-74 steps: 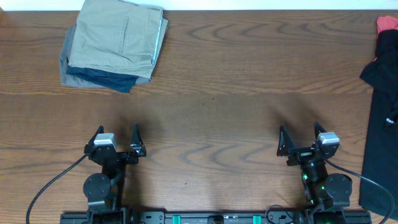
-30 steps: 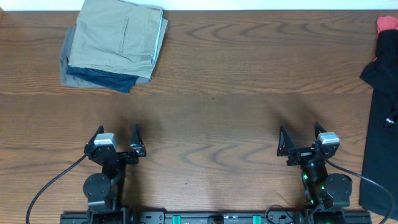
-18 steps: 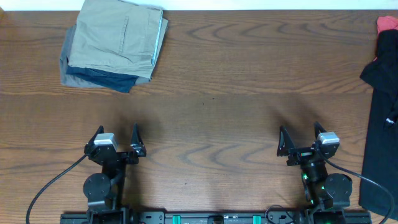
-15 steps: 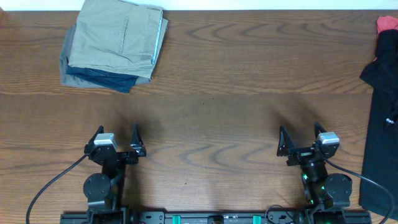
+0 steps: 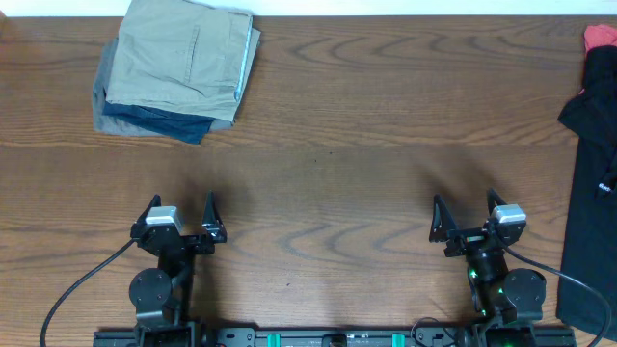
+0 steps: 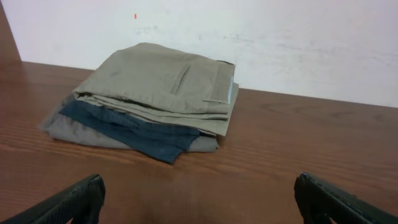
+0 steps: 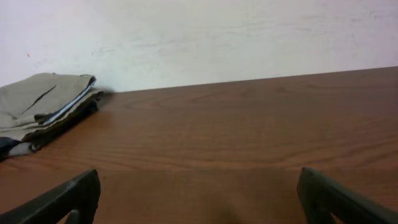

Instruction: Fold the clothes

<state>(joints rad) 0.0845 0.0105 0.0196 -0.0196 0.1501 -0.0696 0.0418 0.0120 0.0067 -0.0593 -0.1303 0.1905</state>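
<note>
My left gripper [image 5: 181, 205] and right gripper [image 5: 465, 203] rested spread, empty. Folded stack [image 5: 178, 67] lay far-left, out of way; black clothes [image 5: 588, 193] draped right edge, likely next.

Cut off by the overhead view's right edge, a black garment [image 5: 590, 193] and a pink-red scrap [image 5: 601, 37] of unclear kind; clipped at the top, the khaki shorts [image 5: 178, 58], hiding most of the navy garment [image 5: 169, 122] and the grey garment [image 5: 99, 101] beneath.
</note>
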